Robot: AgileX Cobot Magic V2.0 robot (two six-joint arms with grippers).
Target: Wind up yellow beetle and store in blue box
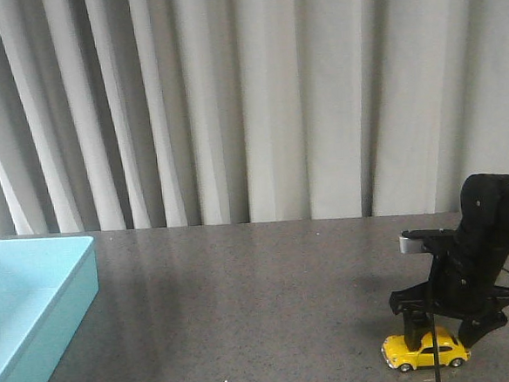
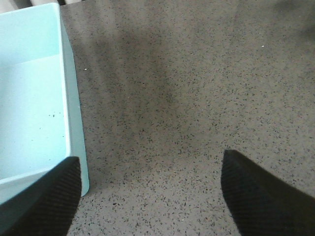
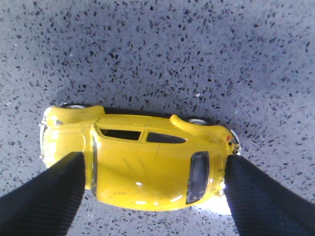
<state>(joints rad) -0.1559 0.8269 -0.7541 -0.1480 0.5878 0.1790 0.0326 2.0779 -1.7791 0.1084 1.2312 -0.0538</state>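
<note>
I see the small glossy yellow beetle toy car (image 1: pixel 426 351) standing on its silver wheels at the near right of the dark speckled stone-look table (image 1: pixel 262 304), side-on to the front camera. The black right gripper (image 1: pixel 439 328) sits directly over it. In the right wrist view the car (image 3: pixel 142 160) lies between the two black textured fingers (image 3: pixel 44 201), one at each end of the body (nose and tail, as far as I can judge). The fingers are spread about as wide as the car is long; I cannot tell whether the pads actually touch the paint or stand just off it.

The large pale turquoise shallow box (image 1: pixel 35 302) lies at the far left edge of the table, well apart from the car, with a smooth bare floor. The left gripper (image 2: pixel 147 196) hangs near the box's corner (image 2: pixel 74 123), its fingers wide apart and holding nothing, one finger overlapping the box wall in its wrist view.

Behind the table hangs a pleated grey-white curtain (image 1: pixel 230 96).
</note>
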